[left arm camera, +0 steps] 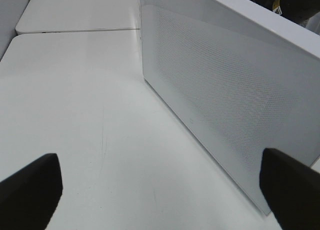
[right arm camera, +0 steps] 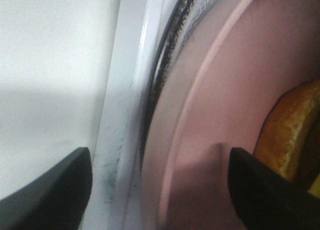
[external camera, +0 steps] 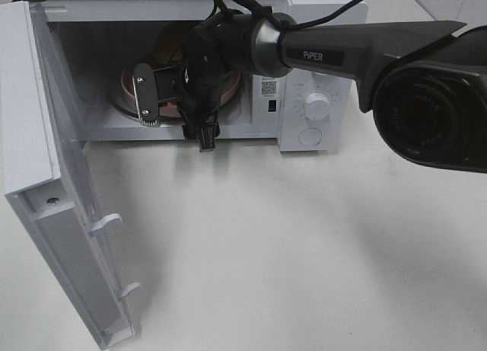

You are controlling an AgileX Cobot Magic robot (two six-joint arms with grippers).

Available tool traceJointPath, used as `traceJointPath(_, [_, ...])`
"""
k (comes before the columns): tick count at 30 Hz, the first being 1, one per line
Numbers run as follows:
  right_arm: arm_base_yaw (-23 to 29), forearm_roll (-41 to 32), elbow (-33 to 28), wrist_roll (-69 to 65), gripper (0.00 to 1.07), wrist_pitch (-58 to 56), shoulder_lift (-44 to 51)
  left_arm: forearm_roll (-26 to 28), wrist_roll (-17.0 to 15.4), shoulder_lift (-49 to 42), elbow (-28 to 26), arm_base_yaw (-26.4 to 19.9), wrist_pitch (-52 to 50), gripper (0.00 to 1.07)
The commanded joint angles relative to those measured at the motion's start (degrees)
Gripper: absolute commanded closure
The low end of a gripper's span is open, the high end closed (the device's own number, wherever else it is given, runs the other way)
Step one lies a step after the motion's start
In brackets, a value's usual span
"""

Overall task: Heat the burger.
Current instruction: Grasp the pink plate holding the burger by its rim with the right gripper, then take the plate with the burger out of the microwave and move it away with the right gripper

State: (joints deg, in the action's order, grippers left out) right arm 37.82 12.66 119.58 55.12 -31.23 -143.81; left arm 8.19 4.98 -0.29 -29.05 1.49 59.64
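Note:
The burger sits on the pink plate inside the open microwave; only a bit of its golden bun and green lettuce shows behind my right arm. In the right wrist view the bun edge lies on the plate, which rests on the glass turntable. My right gripper is at the microwave's mouth, over the plate's near rim. Its jaws are open, with nothing clamped between them. My left gripper is open above the bare table, close to the microwave door.
The microwave door is swung fully open to the left, its handle side pointing toward the front of the white table. Control knobs sit on the panel right of the cavity. The right arm's body fills the upper right.

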Motion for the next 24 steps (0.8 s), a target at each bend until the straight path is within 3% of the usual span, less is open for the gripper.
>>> traceJointPath(1, [-0.23, -0.23, 0.92, -1.60, 0.53, 0.11, 0.17, 0.00, -0.40, -1.15, 0.34, -0.11, -0.11, 0.06])
traceJointPath(2, [-0.23, -0.23, 0.92, -1.60, 0.53, 0.11, 0.17, 0.00, -0.40, -1.15, 0.34, -0.11, -0.11, 0.06])
traceJointPath(3, [-0.23, -0.23, 0.92, -1.78, 0.65, 0.11, 0.23, 0.00, -0.40, -1.15, 0.34, -0.11, -0.11, 0.06])
traceJointPath(4, [-0.23, -0.23, 0.92, -1.78, 0.65, 0.11, 0.23, 0.00, -0.40, -1.15, 0.34, -0.11, -0.11, 0.06])
traceJointPath(5, [-0.23, -0.29, 0.92, -1.78, 0.79, 0.06, 0.40, 0.00, -0.40, -1.15, 0.34, -0.11, -0.11, 0.06])
traceJointPath(6, [-0.23, -0.29, 0.92, -1.78, 0.79, 0.06, 0.40, 0.00, -0.40, -1.15, 0.34, -0.11, -0.11, 0.06])
traceJointPath(8, [-0.23, -0.52, 0.92, -1.78, 0.99, -0.74, 0.52, 0.00, -0.40, -1.15, 0.34, -0.11, -0.11, 0.06])
traceJointPath(9, [-0.23, -0.52, 0.92, -1.78, 0.99, -0.74, 0.52, 0.00, -0.40, -1.15, 0.34, -0.11, -0.11, 0.06])
traceJointPath(10, [-0.23, -0.52, 0.92, -1.78, 1.07, -1.66, 0.74, 0.00, -0.40, -1.15, 0.34, -0.11, -0.11, 0.06])
traceJointPath(24, [0.74, -3.38, 0.92, -1.43, 1.07, -5.50, 3.09, 0.00, -0.40, -1.15, 0.34, -0.11, -0.11, 0.06])
